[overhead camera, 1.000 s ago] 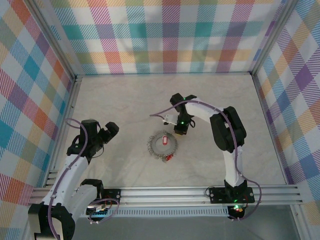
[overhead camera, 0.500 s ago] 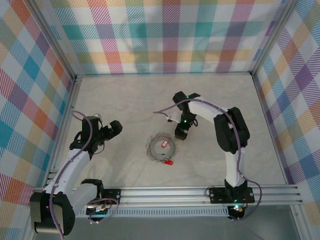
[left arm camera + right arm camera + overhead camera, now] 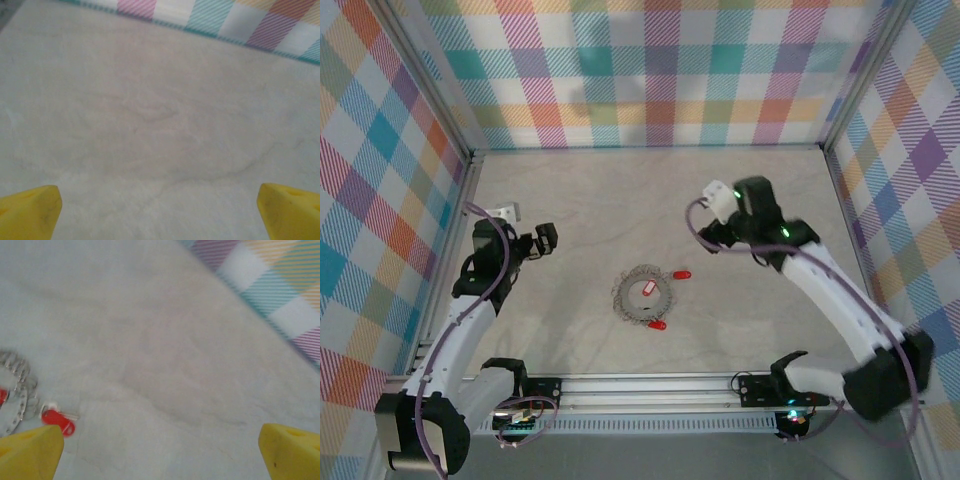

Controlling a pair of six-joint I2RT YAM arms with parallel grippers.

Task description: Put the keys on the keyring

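The pale, marbled desk (image 3: 570, 200) takes up most of the room in front of me. It is boxed in by bright plaid walls (image 3: 660, 80), with a metal rail (image 3: 660, 383) along the near edge. The right arm (image 3: 840, 300), white with black joints, climbs from its base at the near right and bends in toward the middle. Its wrist hangs above the desk, to the right of the ring and a little beyond it. The yellow-tipped right fingers (image 3: 32, 452) stand wide apart with only bare desk between them. The left arm (image 3: 470, 310) rises along the left side, well away from the centre. The left fingers (image 3: 30, 212) are spread just as wide and hold nothing, with plain desk stretching ahead of them to the far wall. The large grey keyring of coiled wire (image 3: 621, 296) lies flat near the middle of the desk, between the two arms and touched by neither. Three tiny red-headed keys sit at or near it. The red-and-white key (image 3: 649, 288) lies inside the ring. The second red key (image 3: 681, 274) rests on the desk just beside the ring's far right edge, low and left in the right wrist view. The third red key (image 3: 659, 325) sits at the ring's near edge, too small for me to tell whether it touches the wire.
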